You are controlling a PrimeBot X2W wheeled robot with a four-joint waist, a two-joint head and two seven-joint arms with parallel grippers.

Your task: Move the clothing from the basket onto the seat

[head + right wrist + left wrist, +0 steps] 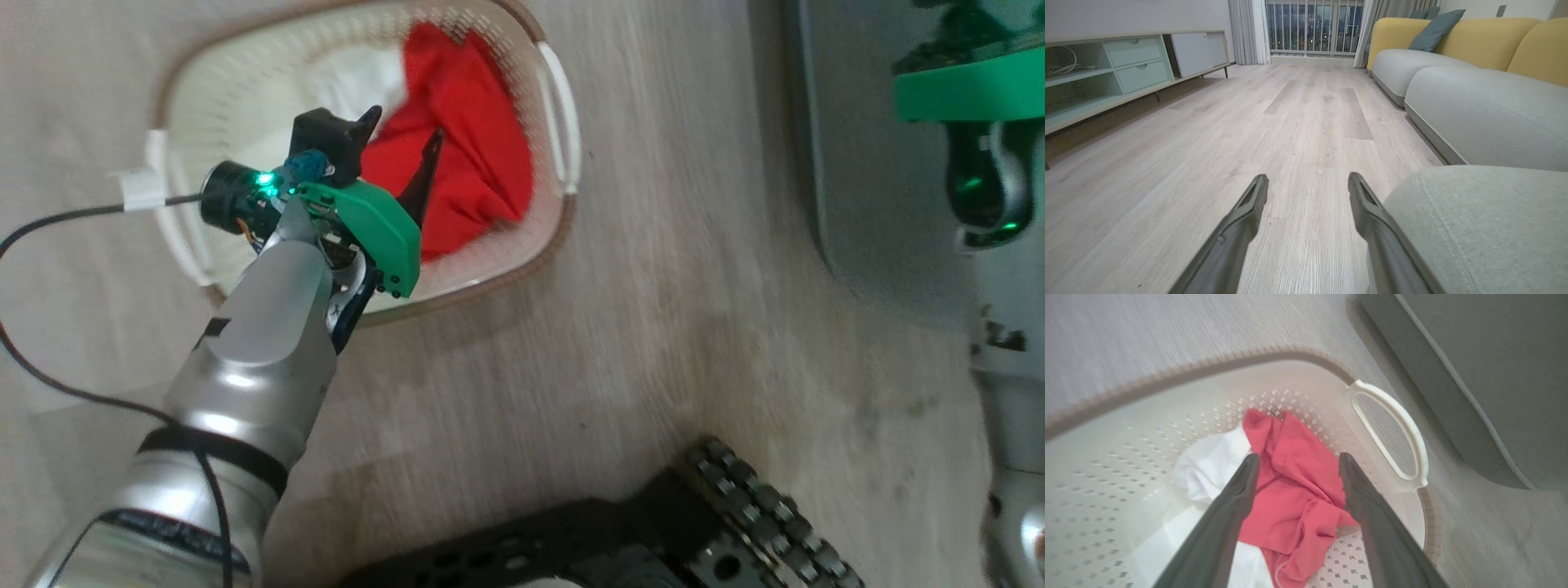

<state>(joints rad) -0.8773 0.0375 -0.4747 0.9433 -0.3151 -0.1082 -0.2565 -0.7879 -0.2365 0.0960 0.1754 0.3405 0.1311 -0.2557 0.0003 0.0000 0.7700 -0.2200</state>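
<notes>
**Left arm.** We hold the left gripper [1298, 457] over the basket [555, 237] with its fingers spread wide and nothing between them. One finger stands on each side of the red garment [1290, 490]. We cannot tell whether the tips touch the fabric. We judge that this spread lets the fingers come down around a raised fold and close on it.

**Task item.** The garment lies bunched in the right half of the basket, against the wall by the white handle [1392, 428]. White crumpled cloth [1212, 465] lies just to its left.

**Destination.** The basket stands on the wood floor [653, 343]. The grey seat [882, 204] is to its right, near but apart, and no clothing lies on the parts in view.

**Right arm.** The right gripper [1307, 177] is also spread and empty. It points along the floor beside the seat edge, which we judge keeps it out of the left arm's way.

**Markings.** No writing is legible. Marks on the left forearm band [175, 531] are too blurred to read.
</notes>
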